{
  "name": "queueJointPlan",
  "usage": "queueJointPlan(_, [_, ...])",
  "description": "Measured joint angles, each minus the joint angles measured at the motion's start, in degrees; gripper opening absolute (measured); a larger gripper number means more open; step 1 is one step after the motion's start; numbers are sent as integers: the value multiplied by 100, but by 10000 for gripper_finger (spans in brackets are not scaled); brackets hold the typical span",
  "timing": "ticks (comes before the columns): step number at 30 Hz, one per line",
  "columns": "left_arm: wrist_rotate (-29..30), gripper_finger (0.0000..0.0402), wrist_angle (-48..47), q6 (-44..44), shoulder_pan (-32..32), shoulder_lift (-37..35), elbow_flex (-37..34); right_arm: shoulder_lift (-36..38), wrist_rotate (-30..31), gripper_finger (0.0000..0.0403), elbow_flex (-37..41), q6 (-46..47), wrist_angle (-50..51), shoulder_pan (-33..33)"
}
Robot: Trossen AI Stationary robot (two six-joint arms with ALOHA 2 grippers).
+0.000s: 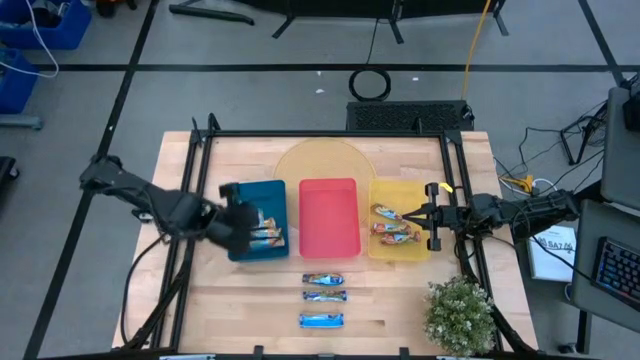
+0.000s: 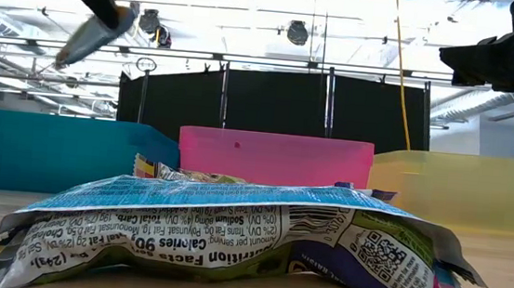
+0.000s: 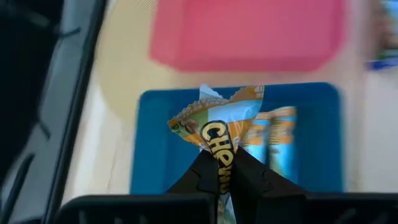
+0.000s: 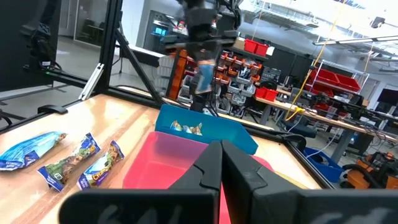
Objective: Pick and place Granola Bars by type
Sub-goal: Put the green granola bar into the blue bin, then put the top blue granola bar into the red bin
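Observation:
My left gripper hovers above the blue tray, shut on a tan-gold granola bar; the low view shows the same bar up in the air. More tan-gold bars lie flat in the blue tray. Red-orange bars lie in the yellow tray. Three blue-white bars lie flat on the table, near of the red tray. My right gripper is shut and holds nothing, over the yellow tray's right side. My left gripper pinches the tan-gold bar between its two fingers, near one end of the wrapper, with the fingers along the bar's length. The bar is lifted clear above the blue tray. Its free crimped end sticks out beyond the fingertips, slanting downward in the low view.
The three trays stand side by side mid-table: blue, red, yellow from left to right. A potted plant stands at the table's near right corner. A black frame borders the table's far and side edges. Bare wood lies near the blue tray.

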State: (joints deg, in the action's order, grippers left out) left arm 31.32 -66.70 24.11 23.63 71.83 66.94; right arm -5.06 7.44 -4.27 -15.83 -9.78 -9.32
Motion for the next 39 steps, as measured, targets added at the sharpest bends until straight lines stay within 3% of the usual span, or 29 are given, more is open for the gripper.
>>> queueJointPlan(6, [-476,43,41,-364,-778,286,0,0,2,0,0,-30,-2,0])
queueJointPlan(10, [-837,32,231,-682,-1095,693,-156,0,2,0,0,-7,0,0])
queueJointPlan(15, [-1364,18,704,-956,-1295,1182,-665,-2,2,0,0,-9,4,1])
queueJointPlan(24, [-1967,47,1325,-1212,-1474,1627,-1334,-4,0,0,-2,-5,13,1])
queueJointPlan(30, [-2189,46,1583,-1158,-1416,1619,-1397,-7,0,0,-2,8,15,0])
queueJointPlan(39, [-1686,110,1471,-1215,-1007,1148,-1148,-17,2,0,-2,4,18,0])
